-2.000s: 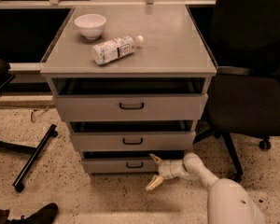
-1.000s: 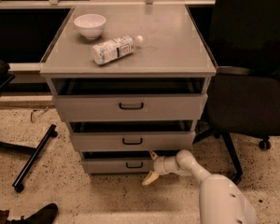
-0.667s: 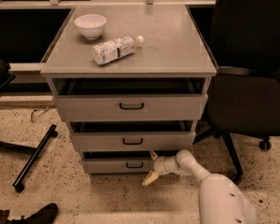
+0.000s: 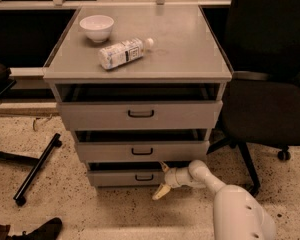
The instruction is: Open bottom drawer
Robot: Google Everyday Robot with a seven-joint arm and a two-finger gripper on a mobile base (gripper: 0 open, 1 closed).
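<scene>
The grey cabinet has three drawers. The bottom drawer [image 4: 122, 177] is the lowest, with a flat grey front and a small black bracket handle [image 4: 144, 177]. A dark gap shows above its front. My gripper [image 4: 162, 179] is at the end of the white arm, right of the handle at the drawer's right end. It is open: one cream finger [image 4: 164, 167] points up at the drawer's top edge, the other [image 4: 160, 192] hangs low over the floor.
The middle drawer [image 4: 140, 151] and top drawer [image 4: 140, 114] sit above. A white bowl [image 4: 96, 26] and a lying plastic bottle [image 4: 122, 52] rest on the cabinet top. A black office chair [image 4: 270, 99] stands right. Black chair legs [image 4: 35, 169] lie left on speckled floor.
My gripper and arm have shifted slightly left, closer to the bottom drawer's right end. The drawers have not visibly moved.
</scene>
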